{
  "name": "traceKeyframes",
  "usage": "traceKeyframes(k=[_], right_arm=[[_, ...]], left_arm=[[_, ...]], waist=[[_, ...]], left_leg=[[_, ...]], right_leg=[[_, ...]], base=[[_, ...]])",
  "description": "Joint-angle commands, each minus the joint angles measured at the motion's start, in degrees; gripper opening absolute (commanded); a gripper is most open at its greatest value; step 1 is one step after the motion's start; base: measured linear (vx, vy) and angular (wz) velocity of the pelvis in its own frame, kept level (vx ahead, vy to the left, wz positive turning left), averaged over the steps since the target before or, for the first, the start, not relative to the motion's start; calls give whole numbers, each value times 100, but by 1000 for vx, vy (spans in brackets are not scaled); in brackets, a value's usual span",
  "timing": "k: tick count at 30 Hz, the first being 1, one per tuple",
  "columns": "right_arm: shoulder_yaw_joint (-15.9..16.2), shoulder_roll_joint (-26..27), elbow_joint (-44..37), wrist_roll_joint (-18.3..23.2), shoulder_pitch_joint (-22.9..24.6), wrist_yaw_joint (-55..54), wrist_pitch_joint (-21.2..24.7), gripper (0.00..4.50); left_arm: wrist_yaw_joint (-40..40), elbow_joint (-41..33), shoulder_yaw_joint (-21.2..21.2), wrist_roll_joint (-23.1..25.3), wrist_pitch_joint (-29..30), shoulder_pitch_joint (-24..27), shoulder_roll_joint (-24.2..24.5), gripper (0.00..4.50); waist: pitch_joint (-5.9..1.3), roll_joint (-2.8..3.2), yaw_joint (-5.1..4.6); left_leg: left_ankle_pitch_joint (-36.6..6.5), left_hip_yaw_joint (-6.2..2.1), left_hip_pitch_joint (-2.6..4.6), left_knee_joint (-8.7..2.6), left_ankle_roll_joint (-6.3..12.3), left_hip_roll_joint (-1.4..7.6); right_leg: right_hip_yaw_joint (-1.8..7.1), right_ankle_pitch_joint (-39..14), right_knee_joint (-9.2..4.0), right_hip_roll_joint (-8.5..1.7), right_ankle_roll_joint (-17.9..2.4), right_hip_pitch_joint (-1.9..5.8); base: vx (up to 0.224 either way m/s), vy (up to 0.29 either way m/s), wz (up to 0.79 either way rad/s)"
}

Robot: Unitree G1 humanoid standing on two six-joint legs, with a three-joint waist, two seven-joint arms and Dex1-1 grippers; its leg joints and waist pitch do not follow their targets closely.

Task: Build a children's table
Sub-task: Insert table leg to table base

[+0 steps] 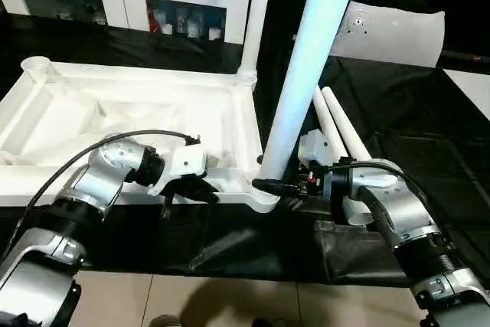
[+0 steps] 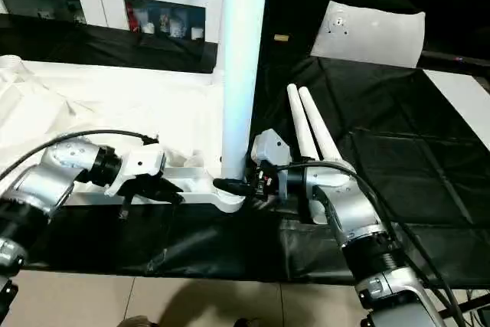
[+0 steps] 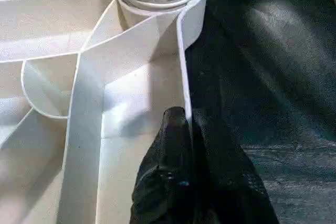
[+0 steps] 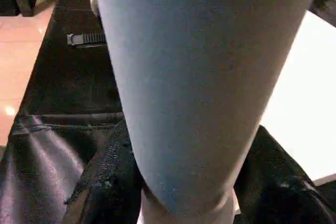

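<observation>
2 loose legs (image 1: 341,124) on black cloth (image 1: 413,120); left tool (image 3: 181,129) pinching tabletop (image 1: 122,105) rim, right tool (image 1: 269,186) apparently clamping upright leg (image 1: 306,74).

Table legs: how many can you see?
4: one upright in the far corner socket, one upright in the near corner, held by the right gripper, two lying beside the tabletop.

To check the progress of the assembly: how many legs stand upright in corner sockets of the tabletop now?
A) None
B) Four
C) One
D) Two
D: one upright leg stands in the far corner socket and a second leg in the near one, gripped at its base by the right gripper; two loose legs lie beside the tabletop.
</observation>
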Motion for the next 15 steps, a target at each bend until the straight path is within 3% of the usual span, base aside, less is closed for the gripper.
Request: traceKeyframes(k=[1, 9, 10, 13, 15], right_arm=[[613, 25, 401, -270, 314, 353, 242, 191], [477, 127, 411, -219, 345, 222, 269, 191], [424, 164, 420, -199, 347, 127, 304, 191], [117, 424, 637, -300, 237, -727, 377, 191], [-20, 601, 754, -386, 147, -1269, 432, 191]], left_arm=[[-101, -75, -158, 95, -252, -220, -114, 0], [51, 87, -77, 87, -266, -240, -88, 0], [105, 70, -26, 51, -195, -212, -85, 0], [597, -41, 391, -143, 221, -62, -132, 0], [1023, -316, 661, -247, 588, 113, -168, 0]], waist=[[-190, 101, -47], [-182, 115, -55], [-186, 138, -54], [-165, 135, -82], [-133, 129, -125]], left_leg=[[-1804, 37, 23, -449, 218, 119], [-2038, 25, 52, -469, 162, 130], [-2057, 20, 56, -472, 150, 131], [-2193, 13, 57, -482, 67, 126], [-2360, -16, 62, -480, 0, 106]], right_leg=[[258, -2571, -444, -391, -756, 240], [258, -2903, -486, -410, -701, 223], [261, -2930, -486, -416, -699, 218], [254, -3104, -498, -416, -673, 198], [223, -3573, -539, -423, -537, 176]], base=[[0, 0, 0], [0, 0, 0], [0, 0, 0], [0, 0, 0], [0, 0, 0]])
